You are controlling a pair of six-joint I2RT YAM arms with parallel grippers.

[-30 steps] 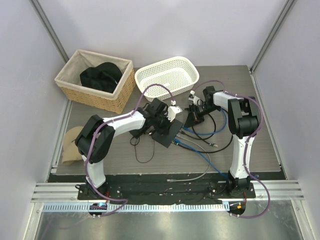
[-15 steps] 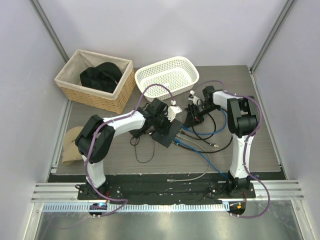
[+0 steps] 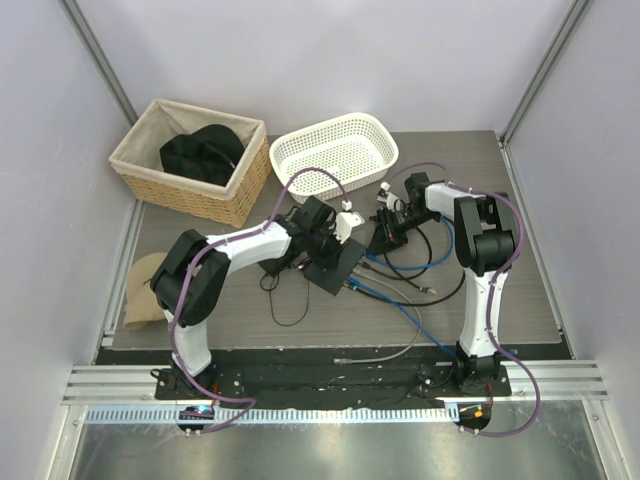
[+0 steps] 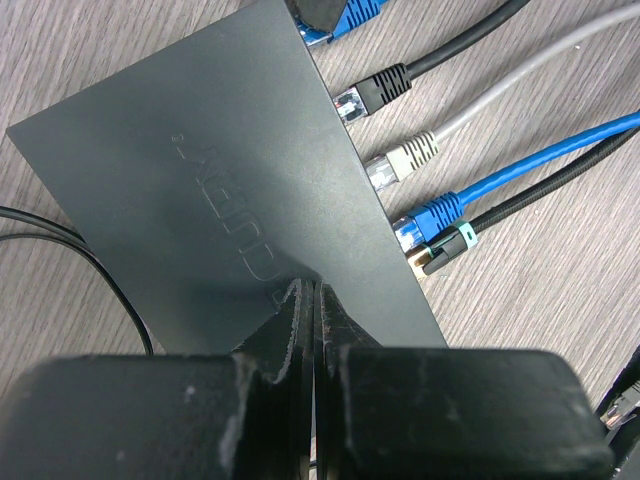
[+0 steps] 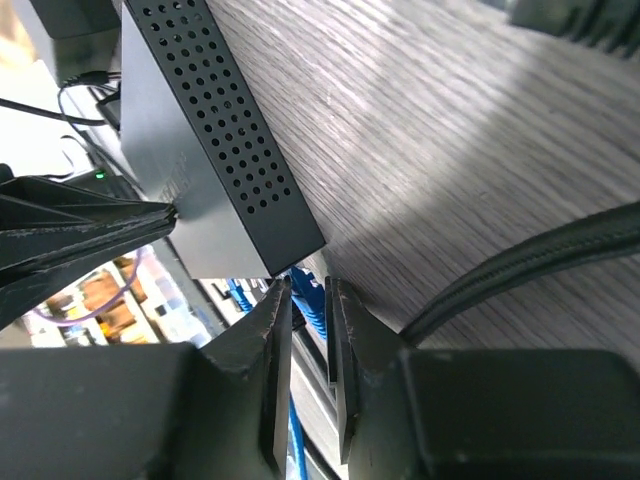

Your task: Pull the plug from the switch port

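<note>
Step in hand: brace and grip, plug not yet out.

L gripper (image 4: 312,300) clenched tight, nothing between tips. Tips bearing down on lid of switch (image 4: 230,170) near its 6 o'clock edge, prob. pinning box to table (image 3: 500,290).

Switch lying flat mid-table betw. both arms. Port row facing approx. 3 o'clock in L wrist view, with black plug (image 4: 378,90) and grey plug (image 4: 408,158) seated in it.

R gripper (image 5: 307,288) at corner port, at 1 o'clock of that row. Fingers nearly together either side of end blue plug (image 5: 312,308). Can't tell if truly pinching or just straddling.

Next move, as judged: squeeze firmly incl. latch tab, then draw straight back along cable line w/ L holding box down. Skewed pull prob. drags switch.

Writing: embossed logo on lid, not legible. No other labels readable.
</note>
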